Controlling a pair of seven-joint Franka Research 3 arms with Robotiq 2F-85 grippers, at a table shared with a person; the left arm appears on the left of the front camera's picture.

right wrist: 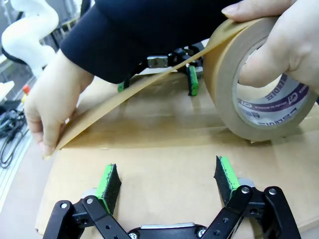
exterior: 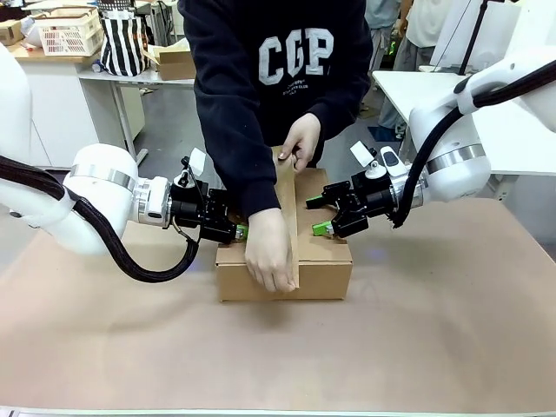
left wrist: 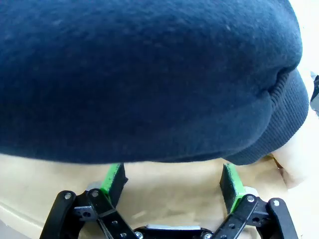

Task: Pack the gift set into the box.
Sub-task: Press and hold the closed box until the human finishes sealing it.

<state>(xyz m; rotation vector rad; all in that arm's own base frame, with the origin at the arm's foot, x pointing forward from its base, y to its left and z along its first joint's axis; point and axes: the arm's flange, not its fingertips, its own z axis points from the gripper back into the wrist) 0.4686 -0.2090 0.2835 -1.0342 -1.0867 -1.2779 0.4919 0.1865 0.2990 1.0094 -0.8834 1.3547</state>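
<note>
The large plain brown corrugated cardboard box [exterior: 287, 261] sits at the middle of the table, its flaps folded shut, its long axis running from near to far and its narrow front face turned toward the near edge. A strip of brown packing tape [exterior: 287, 217] crosses the top from far to near, along that axis, and runs down over the front face. The person's one hand [exterior: 269, 252] presses the tape end against the near front face; the other hand [exterior: 300, 143] holds the brown tape roll [right wrist: 259, 94] above the far edge. The left gripper [exterior: 236, 231] lies level at the box's left side, its green pads [left wrist: 113, 181] spread apart with nothing between them, above the cardboard top. The right gripper [exterior: 320, 215] lies level at the right side, fingers likewise spread and empty over the top panel. The surface is a table covered in brown paper [exterior: 434, 321]. Behind stand white benches; a white basket [exterior: 69, 33] and a black-and-white striped bag [exterior: 122, 43] rest at far left. The left wrist view is largely blocked by the person's dark blue sleeve [left wrist: 149, 74]. The box's contents cannot be seen.
</note>
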